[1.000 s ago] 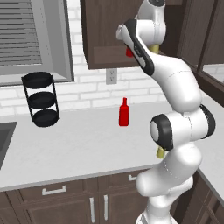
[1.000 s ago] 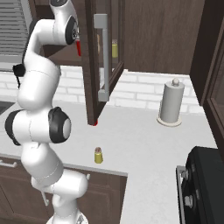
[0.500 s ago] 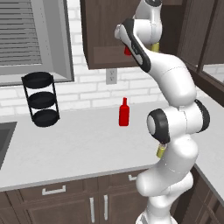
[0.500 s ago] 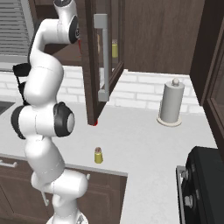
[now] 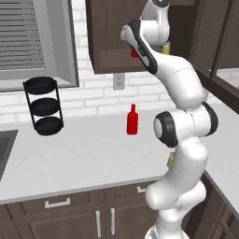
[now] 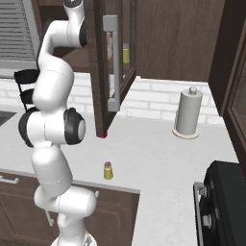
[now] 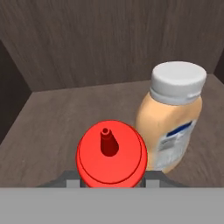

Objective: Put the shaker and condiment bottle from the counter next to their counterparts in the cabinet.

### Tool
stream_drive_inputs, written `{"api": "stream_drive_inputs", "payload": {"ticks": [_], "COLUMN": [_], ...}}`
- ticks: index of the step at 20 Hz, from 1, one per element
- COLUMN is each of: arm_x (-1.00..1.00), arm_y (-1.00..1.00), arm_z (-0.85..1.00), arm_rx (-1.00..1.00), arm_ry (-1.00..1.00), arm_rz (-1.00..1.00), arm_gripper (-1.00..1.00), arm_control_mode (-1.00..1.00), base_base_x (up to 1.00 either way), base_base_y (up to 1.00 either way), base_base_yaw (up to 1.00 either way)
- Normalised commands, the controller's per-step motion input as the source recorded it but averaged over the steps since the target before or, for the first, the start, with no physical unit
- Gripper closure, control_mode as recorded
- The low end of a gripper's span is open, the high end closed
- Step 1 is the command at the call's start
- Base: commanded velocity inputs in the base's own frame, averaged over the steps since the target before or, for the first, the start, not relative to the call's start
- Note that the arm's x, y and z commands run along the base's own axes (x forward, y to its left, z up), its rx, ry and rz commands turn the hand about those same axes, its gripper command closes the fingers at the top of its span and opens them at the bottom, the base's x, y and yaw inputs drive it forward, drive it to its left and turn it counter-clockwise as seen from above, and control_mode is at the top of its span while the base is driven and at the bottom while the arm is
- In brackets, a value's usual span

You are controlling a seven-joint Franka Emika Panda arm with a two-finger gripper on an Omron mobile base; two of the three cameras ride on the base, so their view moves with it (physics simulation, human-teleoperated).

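Observation:
My gripper (image 7: 111,176) is shut on the condiment bottle (image 7: 110,154), a short red squeeze bottle seen from above. It is held over the cabinet shelf (image 7: 61,118), just left of the tan-orange counterpart bottle (image 7: 173,118) with the pale cap. In the left base view the arm reaches up into the cabinet (image 5: 109,37), and a bit of the red bottle (image 5: 134,53) shows beside the wrist. The yellow-green counterpart shaker (image 6: 126,53) stands behind the glass door. The mustard-yellow shaker (image 6: 108,170) stands on the counter (image 6: 153,153) near its front edge.
A taller red bottle (image 5: 132,120) stands mid-counter. A black three-tier rack (image 5: 43,106) is at the back left. The open glass-panelled door (image 6: 114,62) hangs beside the arm. A paper towel roll (image 6: 187,113) and the stove (image 6: 226,202) are to the right.
The hand has carried the red bottle further into the cabinet. In the right base view the bottle has gone behind the open door.

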Motion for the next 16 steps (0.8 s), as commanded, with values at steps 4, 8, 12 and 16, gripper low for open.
{"api": "stream_drive_inputs", "payload": {"ticks": [4, 8, 12, 16], "arm_x": [0.14, 0.11, 0.01, 0.00], "arm_y": [0.00, 0.00, 0.00, 0.00], "arm_z": [-0.04, -0.08, -0.01, 0.00], "arm_rx": [0.00, 0.00, 0.00, 0.00], "arm_ry": [0.00, 0.00, 0.00, 0.00], "arm_rz": [0.00, 0.00, 0.00, 0.00], "arm_gripper": [1.00, -1.00, -1.00, -1.00], "arm_control_mode": [-1.00, -1.00, -1.00, -1.00], "base_base_x": [0.00, 0.00, 0.00, 0.00], "base_base_y": [0.00, 0.00, 0.00, 0.00], "base_base_yaw": [0.00, 0.00, 0.00, 0.00]}}
